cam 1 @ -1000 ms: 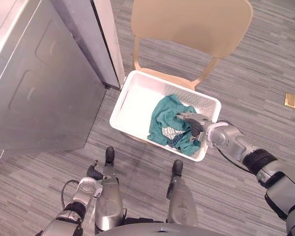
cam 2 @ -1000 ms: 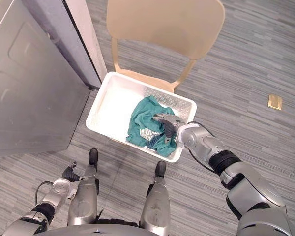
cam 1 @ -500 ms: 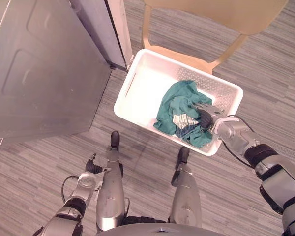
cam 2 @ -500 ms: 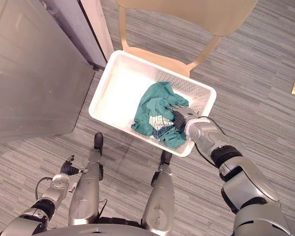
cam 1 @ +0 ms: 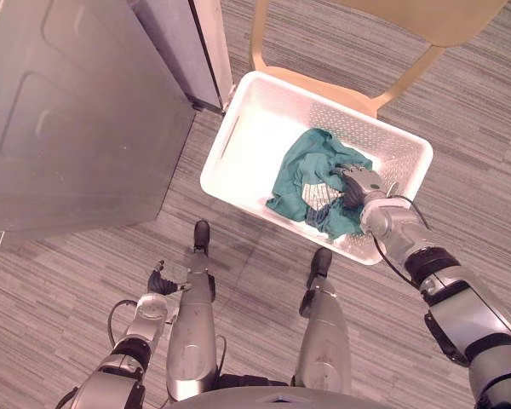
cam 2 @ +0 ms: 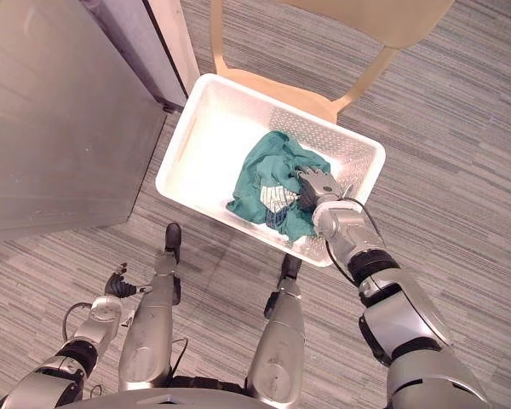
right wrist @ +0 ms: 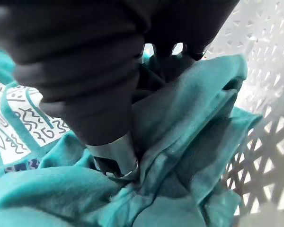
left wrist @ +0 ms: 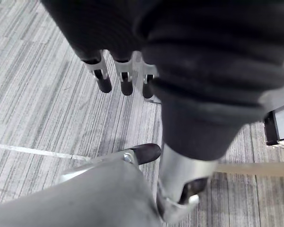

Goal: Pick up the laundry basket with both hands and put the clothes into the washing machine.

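A white laundry basket (cam 1: 230, 141) rests on the seat of a light wooden chair (cam 1: 324, 85). Teal clothes (cam 1: 302, 170) with a patterned patch lie bunched in its right half. My right hand (cam 1: 355, 183) reaches in over the basket's near rim and sits on the heap. Its fingers are curled into the teal cloth (right wrist: 199, 123) and its thumb (right wrist: 111, 161) presses into a fold, beside the perforated basket wall (right wrist: 265, 56). My left hand (cam 1: 159, 283) hangs low at my left side above the floor, its fingers (left wrist: 123, 80) relaxed and holding nothing.
The grey washing machine (cam 1: 77, 119) stands to the left, its white-edged corner (cam 1: 211, 51) close to the basket's far left corner. Grey striped carpet (cam 1: 85, 281) covers the floor all round. The chair's backrest (cam 1: 443, 13) rises behind the basket.
The camera has moved, shifting the whole picture. My right hand has sunk from the top of the clothes into them and its fingers have curled. The left hand still hangs.
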Robot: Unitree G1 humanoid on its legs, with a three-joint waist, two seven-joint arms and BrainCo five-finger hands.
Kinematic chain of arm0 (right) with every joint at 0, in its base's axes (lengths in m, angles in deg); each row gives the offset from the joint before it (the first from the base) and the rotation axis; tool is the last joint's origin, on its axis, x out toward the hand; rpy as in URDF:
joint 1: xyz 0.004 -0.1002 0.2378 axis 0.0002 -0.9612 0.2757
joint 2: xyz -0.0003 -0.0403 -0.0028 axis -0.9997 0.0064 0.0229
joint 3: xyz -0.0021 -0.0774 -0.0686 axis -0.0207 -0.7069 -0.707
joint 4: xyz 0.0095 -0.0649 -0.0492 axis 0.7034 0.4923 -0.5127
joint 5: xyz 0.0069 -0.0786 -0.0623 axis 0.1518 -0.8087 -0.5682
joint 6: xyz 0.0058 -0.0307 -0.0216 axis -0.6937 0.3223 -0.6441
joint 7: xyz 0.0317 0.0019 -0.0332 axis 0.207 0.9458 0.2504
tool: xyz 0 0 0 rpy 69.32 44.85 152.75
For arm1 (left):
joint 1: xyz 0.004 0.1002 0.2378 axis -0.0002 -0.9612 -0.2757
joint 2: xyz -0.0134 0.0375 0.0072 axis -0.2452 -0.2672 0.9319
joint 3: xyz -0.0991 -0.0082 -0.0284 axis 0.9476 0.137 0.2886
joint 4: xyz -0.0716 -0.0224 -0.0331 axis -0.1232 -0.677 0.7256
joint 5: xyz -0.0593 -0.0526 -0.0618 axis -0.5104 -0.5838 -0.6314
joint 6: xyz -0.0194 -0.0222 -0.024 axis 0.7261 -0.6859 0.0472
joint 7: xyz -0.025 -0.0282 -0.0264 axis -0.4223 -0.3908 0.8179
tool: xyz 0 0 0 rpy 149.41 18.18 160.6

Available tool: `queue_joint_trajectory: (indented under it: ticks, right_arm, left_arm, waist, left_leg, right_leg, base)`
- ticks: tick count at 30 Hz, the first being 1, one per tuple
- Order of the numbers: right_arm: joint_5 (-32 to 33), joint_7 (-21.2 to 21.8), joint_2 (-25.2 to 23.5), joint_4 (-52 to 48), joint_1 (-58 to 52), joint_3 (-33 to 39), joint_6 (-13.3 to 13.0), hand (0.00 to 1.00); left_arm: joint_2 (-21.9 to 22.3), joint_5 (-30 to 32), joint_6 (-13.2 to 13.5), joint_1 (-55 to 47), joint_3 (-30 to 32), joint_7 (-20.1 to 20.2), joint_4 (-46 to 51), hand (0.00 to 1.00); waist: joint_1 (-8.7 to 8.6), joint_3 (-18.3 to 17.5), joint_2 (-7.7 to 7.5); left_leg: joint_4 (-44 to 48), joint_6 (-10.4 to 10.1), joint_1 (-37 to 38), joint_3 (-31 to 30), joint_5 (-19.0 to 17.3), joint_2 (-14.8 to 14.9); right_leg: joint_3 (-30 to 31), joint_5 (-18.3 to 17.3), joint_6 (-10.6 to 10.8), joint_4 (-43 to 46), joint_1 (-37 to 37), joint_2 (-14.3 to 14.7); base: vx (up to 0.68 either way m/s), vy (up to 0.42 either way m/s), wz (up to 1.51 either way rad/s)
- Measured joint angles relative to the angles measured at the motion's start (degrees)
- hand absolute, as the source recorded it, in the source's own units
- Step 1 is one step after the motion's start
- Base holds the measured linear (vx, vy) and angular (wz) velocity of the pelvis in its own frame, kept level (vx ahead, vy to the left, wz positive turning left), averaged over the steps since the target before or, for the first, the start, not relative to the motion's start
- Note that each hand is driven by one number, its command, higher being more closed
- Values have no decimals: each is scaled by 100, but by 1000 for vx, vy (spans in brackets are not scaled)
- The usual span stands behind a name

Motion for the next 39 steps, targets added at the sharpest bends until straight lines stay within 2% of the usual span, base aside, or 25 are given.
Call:
queue_joint_trajectory:
  ticks: [11,14,17,19,22,23,24,25,26,27,28,31,39]
  right_arm:
    - [-195,-54,-294,223,-16,449,133,100]
    - [-80,-158,-486,232,-87,791,254,100]
    - [822,-322,-946,230,-271,1686,362,100]
    - [1787,-560,-1393,179,-388,2533,375,100]
    - [3187,-884,-1821,-31,-460,3162,300,100]
    - [3787,-959,-1983,-166,-502,3366,205,100]
    - [4118,-1040,-2091,-292,-541,3453,150,100]
    - [4747,-1122,-2263,-367,-624,3555,-43,100]
    - [5000,-1150,-2318,-397,-645,3590,-104,100]
    - [5414,-1161,-2443,-452,-669,3611,-206,100]
    - [6261,-1151,-2578,-538,-701,3584,-410,100]
    - [7396,-1097,-2845,-869,-935,3369,-620,100]
    - [8430,-871,-3220,-1930,-1412,2871,-721,100]
  left_arm:
    - [48,0,-5,0,5,-111,4,0]
    - [74,-4,-14,-1,4,-114,4,0]
    - [118,-115,-28,0,12,-147,11,0]
    - [193,-178,-45,-1,60,-209,20,0]
    - [285,-230,-98,-4,223,-244,19,0]
    - [351,-272,-98,-3,269,-288,27,0]
    - [400,-306,-98,-3,307,-329,30,0]
    - [477,-340,-114,-4,380,-372,24,0]
    - [506,-344,-124,-6,405,-379,15,0]
    - [549,-352,-140,-7,448,-390,6,0]
    - [598,-390,-185,-11,462,-440,2,0]
    - [628,-448,-235,-11,543,-488,0,0]
    - [669,-681,-264,-133,729,-486,25,0]
  waist:
    - [-95,-1,0]
    - [-111,-1,0]
    - [-124,-2,0]
    - [-125,-2,0]
    - [-129,-2,0]
    - [-134,-3,0]
    - [-136,-3,0]
    - [-123,-3,-1]
    - [-121,-3,-2]
    - [-121,-3,-3]
    - [-125,-3,-3]
    - [-128,-3,-4]
    - [-108,7,-23]
  left_leg:
    - [-23,59,11,-100,62,-96]
    - [-108,90,60,-106,117,-127]
    - [-143,98,131,-104,130,-175]
    - [-194,99,156,-99,152,-180]
    - [-338,94,223,-85,219,-180]
    - [-351,95,224,-76,224,-180]
    - [-361,95,231,-65,225,-180]
    - [-426,95,290,-28,246,-180]
    - [-458,92,321,-6,257,-179]
    - [-483,93,357,32,258,-179]
    - [-519,89,425,79,260,-179]
    - [-521,57,498,85,277,-176]
    - [-522,30,889,67,196,-195]
  right_leg:
    - [-86,-9,19,52,63,-92]
    - [-89,-6,23,58,72,-123]
    - [-95,-12,36,48,144,-174]
    - [-95,-12,37,44,143,-180]
    - [-94,-27,32,47,136,-187]
    - [-87,-27,33,48,124,-190]
    - [-82,-28,34,48,120,-193]
    - [-54,-29,40,53,117,-196]
    - [-36,-32,42,58,117,-198]
    - [0,-37,47,65,113,-200]
    - [59,-43,47,73,110,-200]
    - [78,-92,49,177,126,-202]
    - [74,-327,49,431,430,-257]
  base:
    - [-14,-32,6]
    - [-11,-39,4]
    - [2,-37,6]
    - [-3,-47,1]
    - [-1,-66,0]
    - [3,-49,-2]
    - [16,-76,-6]
    - [17,-65,-7]
    - [22,-83,-10]
    - [17,-75,-15]
    - [24,-93,-16]
    - [21,-80,-4]
    - [-1,-83,4]
